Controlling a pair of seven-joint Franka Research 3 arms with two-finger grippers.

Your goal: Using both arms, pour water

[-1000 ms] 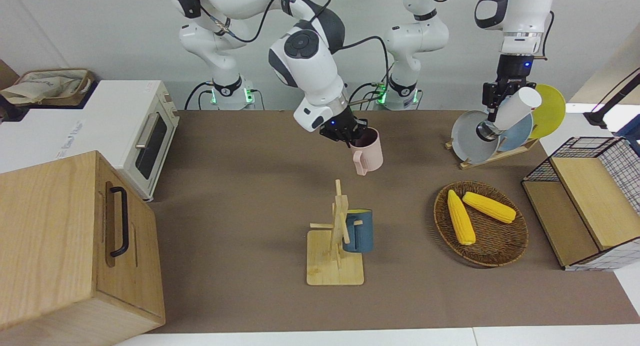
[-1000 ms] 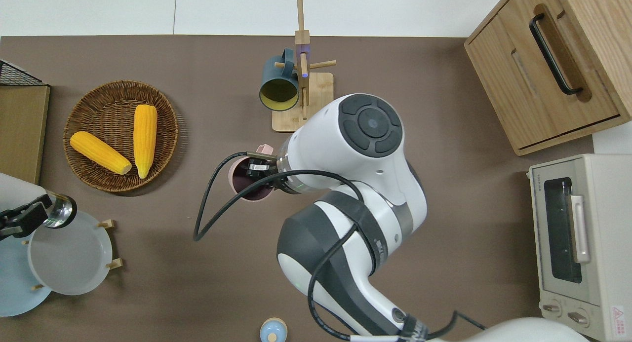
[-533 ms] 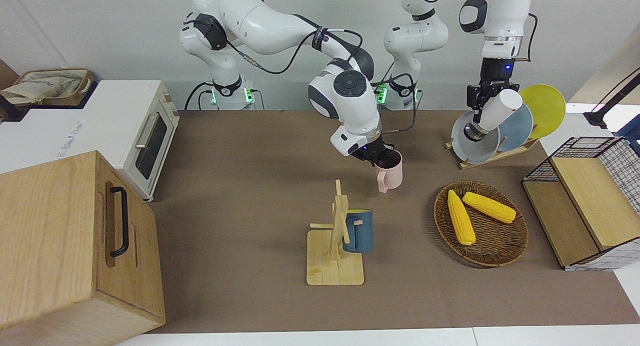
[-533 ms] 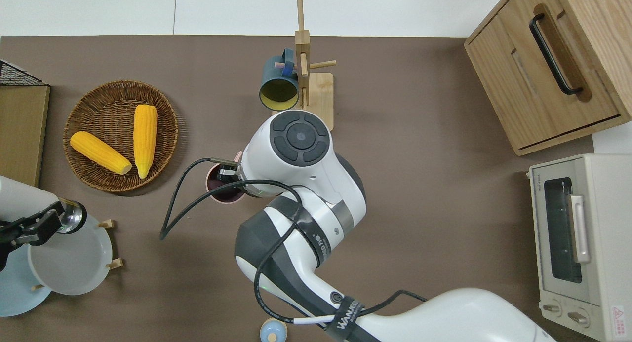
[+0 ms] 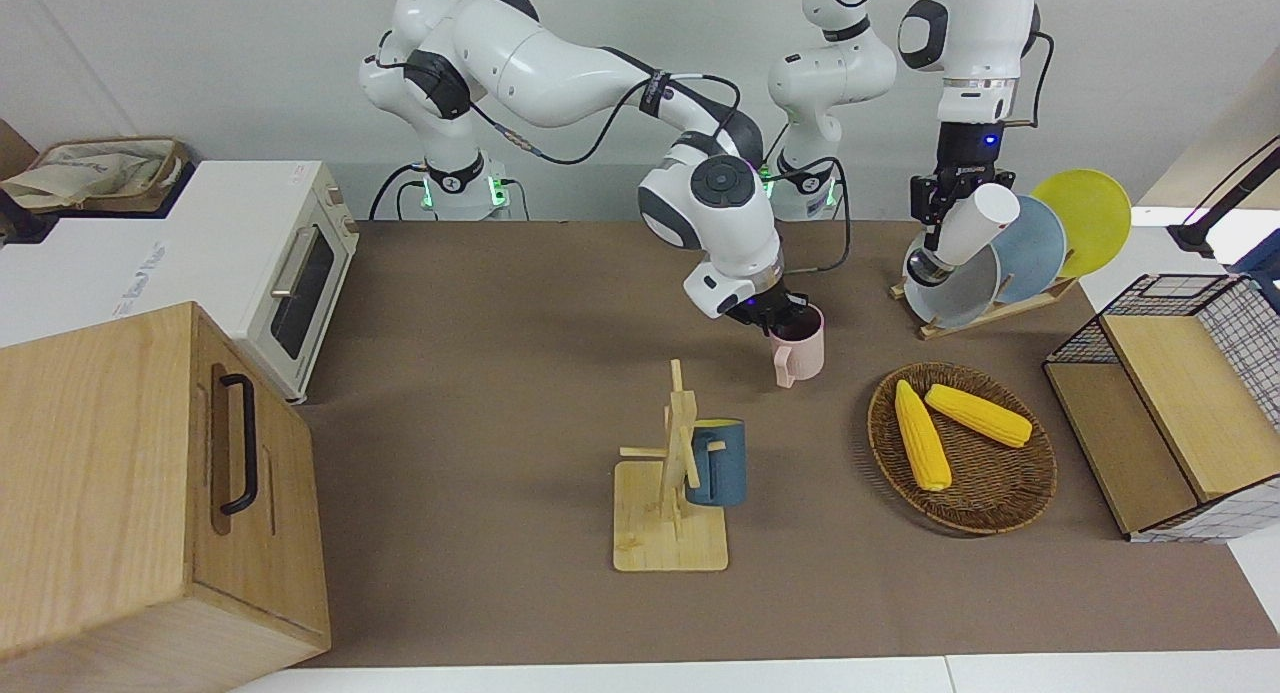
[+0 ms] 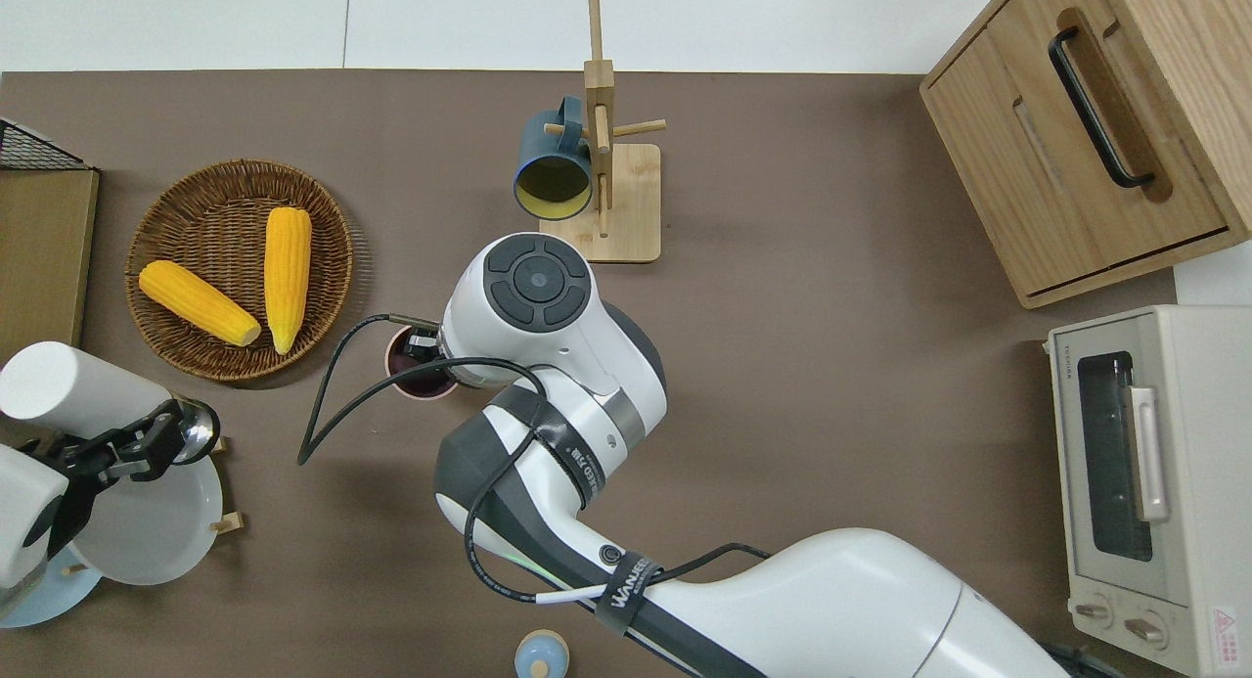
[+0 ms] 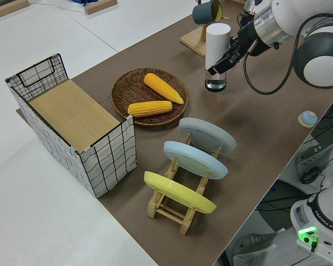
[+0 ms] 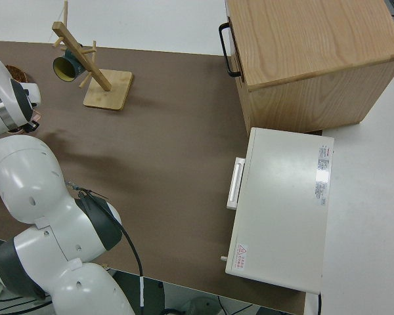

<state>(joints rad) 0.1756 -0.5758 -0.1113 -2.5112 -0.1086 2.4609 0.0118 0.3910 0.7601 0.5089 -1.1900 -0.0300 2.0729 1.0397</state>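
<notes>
My right gripper [image 5: 778, 320] is shut on the rim of a pink mug [image 5: 800, 351], which hangs upright low over the brown table, with its dark inside [image 6: 419, 373] showing beside the wrist. My left gripper [image 5: 938, 211] is shut on a white bottle [image 5: 975, 223] with a shiny end. The bottle is tilted, white end up, and sits over the table next to the plate rack in the overhead view. There the bottle [image 6: 73, 389] lies across the left gripper [image 6: 122, 451]. The left side view shows the bottle [image 7: 217, 44] between basket and mug.
A wooden mug tree [image 5: 672, 473] carries a blue mug [image 5: 717, 461]. A wicker basket [image 5: 1020, 493] holds two corn cobs. A rack with three plates [image 7: 188, 166], a wire crate [image 5: 1180, 413], a wooden cabinet [image 5: 130, 493], a toaster oven [image 5: 270, 273] and a small blue knob [image 6: 541, 655] are also present.
The right arm has swung the pink mug toward the left arm's end of the table and lowered it. The left arm has shifted the white bottle toward the mug.
</notes>
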